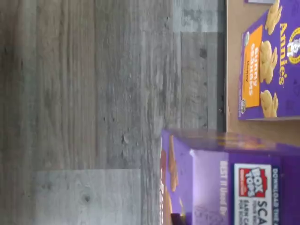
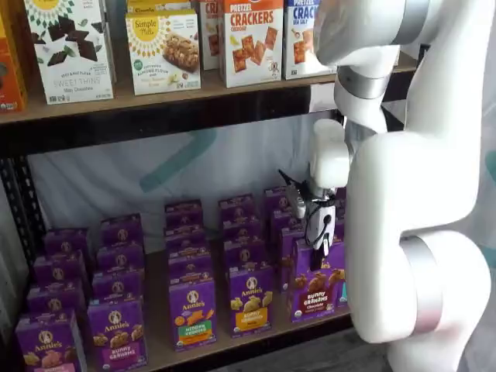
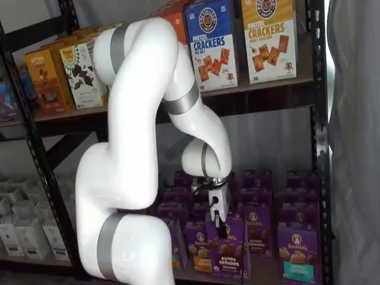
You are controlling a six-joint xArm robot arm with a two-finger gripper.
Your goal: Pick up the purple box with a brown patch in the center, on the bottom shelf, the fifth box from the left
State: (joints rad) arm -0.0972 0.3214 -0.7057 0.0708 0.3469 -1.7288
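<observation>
Small upright purple carton with dark brown bunny cookies across its middle (image 2: 316, 284), held off the shelf, just past the front edge of the light-brown wooden bottom shelf (image 2: 159, 341) in a black metal frame, far right of the front row in a shelf view. Same purple carton visible in a shelf view (image 3: 227, 249), directly beneath the arm. Black two-finger gripper (image 2: 316, 242) on its white body lowered onto the carton's top, fingers seeming clamped on the upper edge; contact partly hidden, so grasp looks closed on the carton. Gripper also seen at the carton's top in a shelf view (image 3: 220, 228). Just beside it, a purple carton with a yellow strip (image 2: 251, 304), then a purple carton with orange cookies and a green strip (image 2: 192, 311). Further rows of purple cartons behind. Up close in the wrist view, a purple box top with a red-and-white printed label (image 1: 234, 183), near another purple carton with an orange-yellow strip (image 1: 269, 65); grey wood-plank floor (image 1: 93, 93) beyond. Larger cracker boxes on the upper board (image 2: 194, 89).
</observation>
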